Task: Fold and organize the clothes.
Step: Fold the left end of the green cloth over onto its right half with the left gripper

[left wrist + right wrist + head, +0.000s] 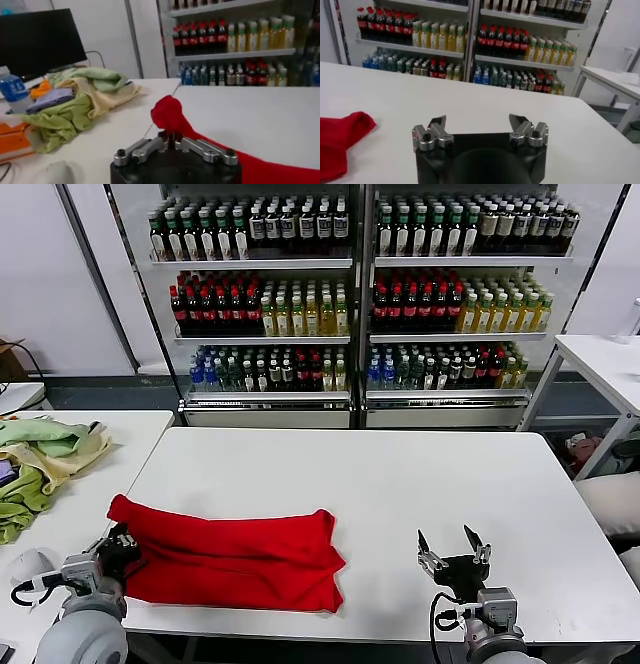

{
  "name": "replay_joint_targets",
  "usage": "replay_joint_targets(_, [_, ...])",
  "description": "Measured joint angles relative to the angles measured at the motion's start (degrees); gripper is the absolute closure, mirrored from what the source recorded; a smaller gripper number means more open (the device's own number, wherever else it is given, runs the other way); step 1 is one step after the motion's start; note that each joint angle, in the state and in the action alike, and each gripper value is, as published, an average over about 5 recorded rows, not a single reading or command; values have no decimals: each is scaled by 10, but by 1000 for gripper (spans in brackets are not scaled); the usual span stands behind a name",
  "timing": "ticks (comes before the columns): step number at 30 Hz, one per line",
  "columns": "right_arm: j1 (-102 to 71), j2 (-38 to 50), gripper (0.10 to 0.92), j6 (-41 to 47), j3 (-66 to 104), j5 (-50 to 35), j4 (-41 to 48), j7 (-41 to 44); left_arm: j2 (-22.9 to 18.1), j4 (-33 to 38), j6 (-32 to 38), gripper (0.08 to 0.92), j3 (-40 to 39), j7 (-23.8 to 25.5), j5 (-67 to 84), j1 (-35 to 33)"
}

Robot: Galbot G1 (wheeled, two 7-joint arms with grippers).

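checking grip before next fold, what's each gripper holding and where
Left gripper is shut on the red shirt at its left edge. Right gripper is open, holding nothing.

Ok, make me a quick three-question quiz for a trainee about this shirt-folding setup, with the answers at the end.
1. True or false: the right gripper is holding the red T-shirt.
2. Which gripper is shut on the shirt's edge? A) left gripper B) right gripper C) neither
3. Fill in: the heap of pale green and beige cloths lies on the side table to the robot's ____.

Key: 1. False; it is open and apart from the shirt, over the white table. 2. A. 3. left.
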State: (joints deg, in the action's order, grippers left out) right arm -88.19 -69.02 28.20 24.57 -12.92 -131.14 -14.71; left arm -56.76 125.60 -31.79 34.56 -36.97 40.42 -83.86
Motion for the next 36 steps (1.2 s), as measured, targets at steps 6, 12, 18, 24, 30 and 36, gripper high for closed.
replay_joint_targets(6, [1, -3, 203, 0, -1, 1, -1, 0, -18, 66, -6, 892, -19, 12, 64, -4])
replay_joint_targets(12, [6, -8, 203, 0, -8, 5, 0, 0, -32, 107, -9, 892, -51, 26, 98, 2])
replay_joint_targets(18, [6, -8, 203, 0, -10, 7, 0, 0, -48, 119, -10, 892, -83, 32, 114, 13])
replay_joint_targets(24, [7, -11, 203, 0, -14, 10, 2, 1, -68, 118, -10, 892, -123, 42, 109, 28])
replay_joint_targets(30, [6, -12, 203, 0, -16, 13, 2, 1, -95, 99, -5, 892, -170, 54, 78, 45])
replay_joint_targets(36, [5, -15, 203, 0, -19, 14, 1, 1, -121, 76, 4, 892, -212, 66, 43, 61])
